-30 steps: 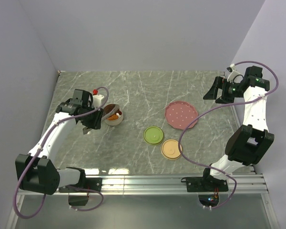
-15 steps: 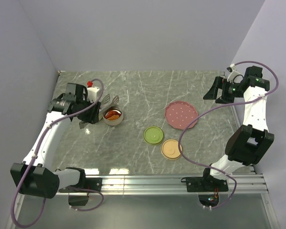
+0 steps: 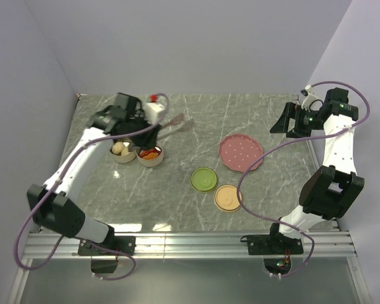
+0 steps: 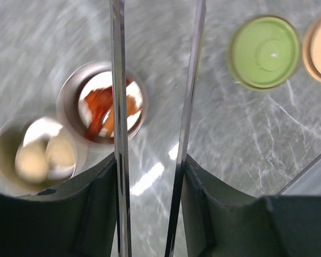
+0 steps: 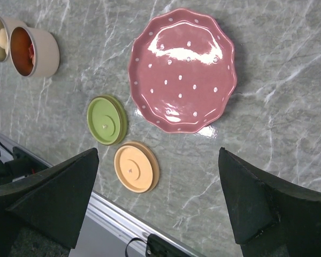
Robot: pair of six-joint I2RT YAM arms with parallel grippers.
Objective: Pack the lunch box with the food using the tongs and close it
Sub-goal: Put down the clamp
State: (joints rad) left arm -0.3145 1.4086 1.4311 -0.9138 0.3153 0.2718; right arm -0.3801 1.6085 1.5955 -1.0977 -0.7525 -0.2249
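My left gripper (image 3: 151,132) is shut on the tongs (image 3: 177,123), whose slim silver arms point right, above the table. In the left wrist view the two tong arms (image 4: 117,107) run up from between my fingers (image 4: 96,206) with nothing between their tips. Below them stand the lunch box's two round cups: one holds red-orange food chunks (image 4: 104,107), the other two beige balls (image 4: 37,155). From above, the cups sit side by side (image 3: 151,155) (image 3: 120,152). My right gripper (image 3: 285,120) hangs open at the far right, high over the pink plate (image 5: 182,69).
A green lid (image 3: 203,179) and an orange lid (image 3: 227,197) lie flat near the table's middle front. The pink dotted plate (image 3: 240,152) sits bare to their right. Grey walls close in the left and back sides, and a metal rail runs along the near edge.
My left arm has swung up and back from beside the cups, carrying the tongs, which now point right. The cup with the beige balls has come into view. The right arm has not moved.
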